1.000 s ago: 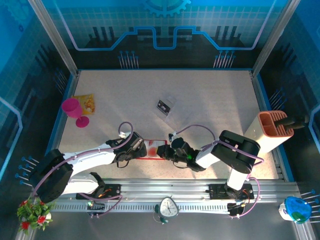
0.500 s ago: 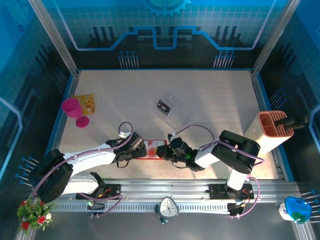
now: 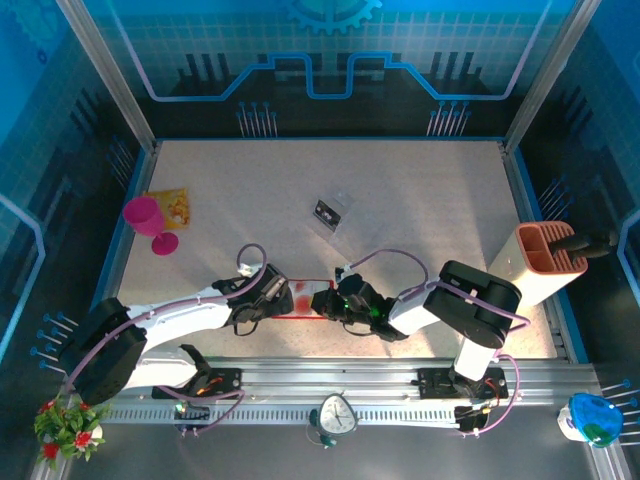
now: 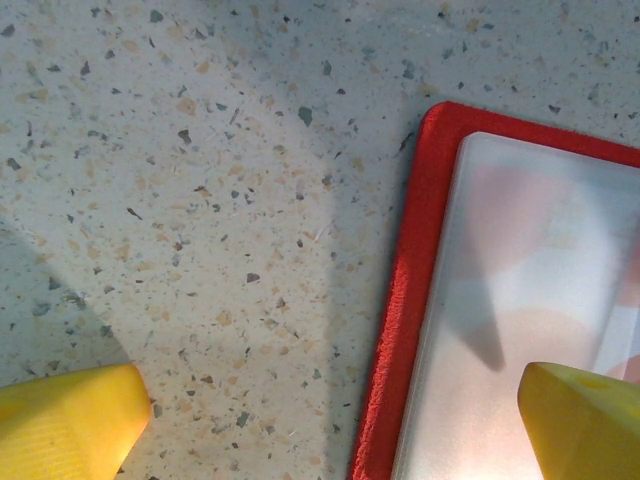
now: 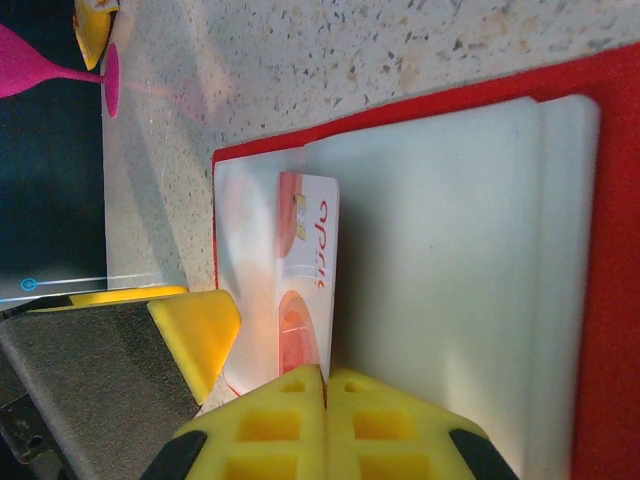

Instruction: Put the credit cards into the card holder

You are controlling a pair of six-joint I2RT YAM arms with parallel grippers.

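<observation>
Two bystanders sit by the left edge of the tabletop (image 3: 420, 190), a pink goblet (image 3: 148, 222) and a yellow-orange packet (image 3: 170, 205) just beside it, and neither has moved.

Next along, close to the near edge, the left hand (image 3: 272, 290) lies low exactly where it was a second ago. Its fingers are spread as wide as they go and grip nothing. From its wrist camera, one yellow fingertip (image 4: 585, 420) sits over the pale inside of the card holder (image 4: 400, 300) and the other is out over bare tabletop, so the pair straddles the holder's red rim. I take this as steadying the holder, though I cannot tell whether it is touching.

The holder lies open and flat between the two hands. The one change is that the right hand (image 3: 325, 300) has crept a little leftward across it. Its fingers are pressed almost together with something thin between them. In its wrist view their tips pinch the edge of a credit card (image 5: 308, 265), white with red round marks, lying in the holder's pale pocket. That looks like a push seating the card, probably nearly home.

Farther back, mid-tabletop, the second card (image 3: 325, 211) rests untouched on a clear sleeve (image 3: 340, 205), so half the job remains. An orange-brown rack (image 3: 548, 262) stands at the right edge.
</observation>
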